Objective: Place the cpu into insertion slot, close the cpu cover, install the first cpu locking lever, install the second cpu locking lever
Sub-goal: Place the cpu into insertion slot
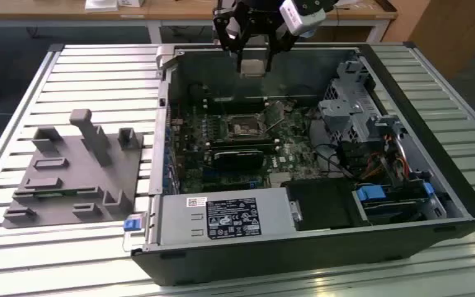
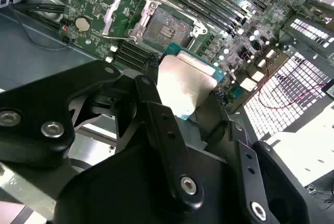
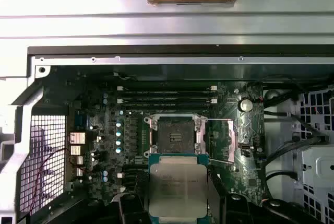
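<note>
Right now the end effector (image 1: 252, 60) is clenched on the cpu (image 3: 177, 187), w/ a black finger (image 2: 162, 125) on each of two opposite edges. The chip's pale metal face shows in both wrist views. In the exterior view it hangs in the air over the far edge of the computer case (image 1: 262, 263), well clear of the green board (image 3: 104, 130) below.

The slot (image 3: 176, 132) sits approx mid-board. It's a dark square w/ a silvery rim, and it's bare. The cover (image 3: 222, 140) is flipped open & lies off to one side of the slot, its window frame clear of the socket.

The case lies on its side, lid off, on the slatted metal surface (image 1: 81, 68). It takes up the part of the surface toward the exterior view's right & reaches close to the near edge. A labelled power supply box (image 1: 221, 219) fills the case's near side toward the exterior view's left, and drive cages & cables (image 1: 370, 124) run along the side toward the exterior view's right.

A grey block w/ pegs & pockets (image 1: 72, 179) rests on the same surface toward the exterior view's left edge, just beside the case.
</note>
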Action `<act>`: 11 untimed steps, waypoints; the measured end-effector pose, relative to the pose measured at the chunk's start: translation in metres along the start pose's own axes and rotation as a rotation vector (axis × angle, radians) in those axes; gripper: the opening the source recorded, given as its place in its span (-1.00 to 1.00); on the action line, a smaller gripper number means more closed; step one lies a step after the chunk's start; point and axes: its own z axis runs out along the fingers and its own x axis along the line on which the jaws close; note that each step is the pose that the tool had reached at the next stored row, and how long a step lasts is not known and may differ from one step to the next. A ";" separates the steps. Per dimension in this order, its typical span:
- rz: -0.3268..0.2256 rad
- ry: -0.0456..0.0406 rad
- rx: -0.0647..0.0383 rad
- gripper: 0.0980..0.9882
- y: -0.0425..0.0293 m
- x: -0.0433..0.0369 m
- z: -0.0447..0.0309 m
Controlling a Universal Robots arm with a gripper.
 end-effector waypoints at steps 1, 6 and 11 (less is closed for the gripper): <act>0.000 -0.0001 0.000 -0.01 0.0000 0.0000 0.0000; 0.000 -0.0001 0.000 -0.01 0.0000 0.0000 0.0000; 0.004 -0.0004 0.000 -0.01 0.0000 0.0000 0.0000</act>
